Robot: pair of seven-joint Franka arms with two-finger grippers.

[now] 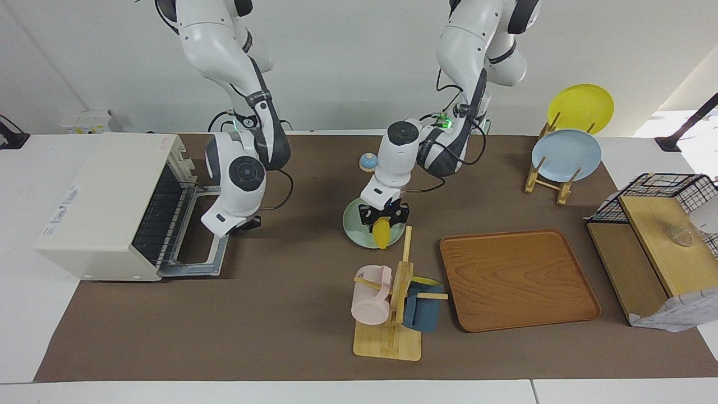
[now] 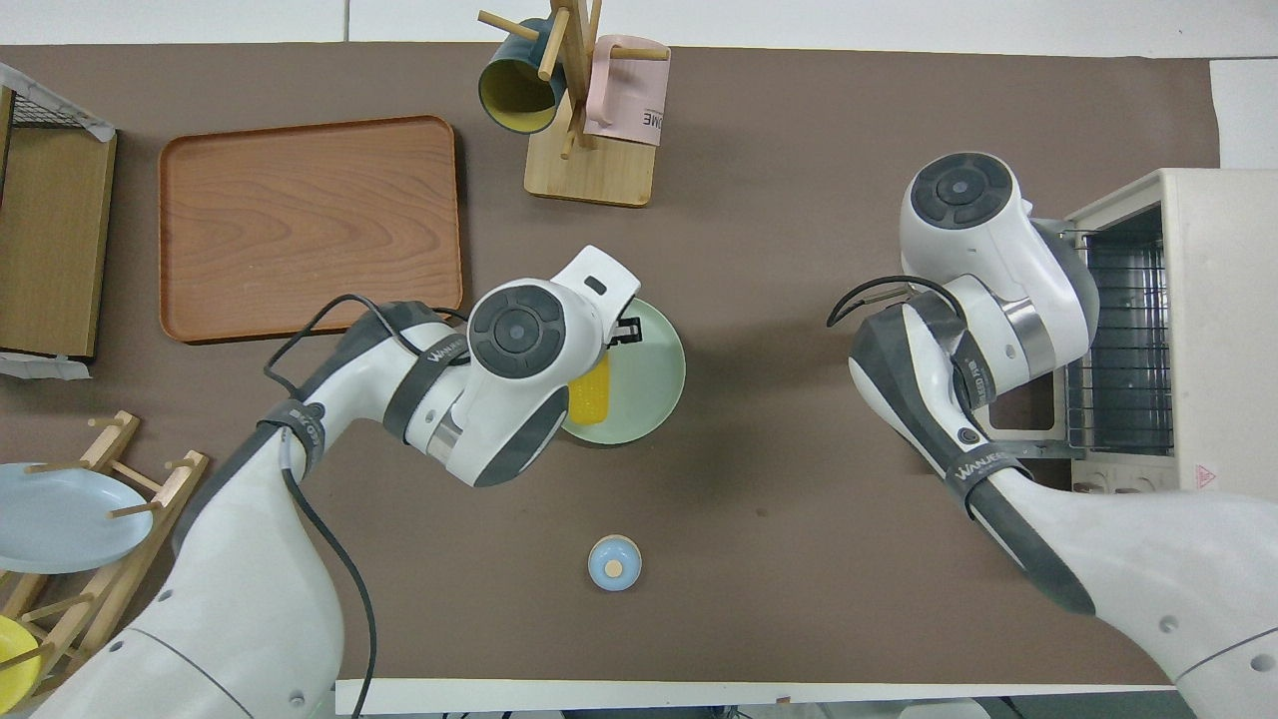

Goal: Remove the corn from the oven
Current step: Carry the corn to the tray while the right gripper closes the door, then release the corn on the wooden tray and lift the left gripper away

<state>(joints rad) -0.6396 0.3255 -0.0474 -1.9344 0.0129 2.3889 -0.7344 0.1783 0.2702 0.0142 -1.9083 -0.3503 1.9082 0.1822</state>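
Observation:
The yellow corn [image 1: 382,233] hangs tip-down from my left gripper [image 1: 383,220], which is shut on its upper end over the pale green plate [image 1: 354,224] at mid-table. In the overhead view the corn [image 2: 591,391] shows beside my left wrist, over the plate [image 2: 654,384]. The cream-white oven [image 1: 101,196] stands at the right arm's end of the table, its door [image 1: 188,270] folded down open and its wire rack [image 1: 162,216] bare. My right gripper [image 1: 247,224] hovers over the open door's edge, in front of the oven [image 2: 1218,300].
A wooden tray [image 1: 516,280] lies beside a mug rack [image 1: 392,331] holding a pink mug [image 1: 370,297] and a blue mug [image 1: 423,308]. A plate rack holds a blue plate [image 1: 565,154] and a yellow plate [image 1: 580,106]. A small blue lid [image 1: 368,162] sits nearer the robots.

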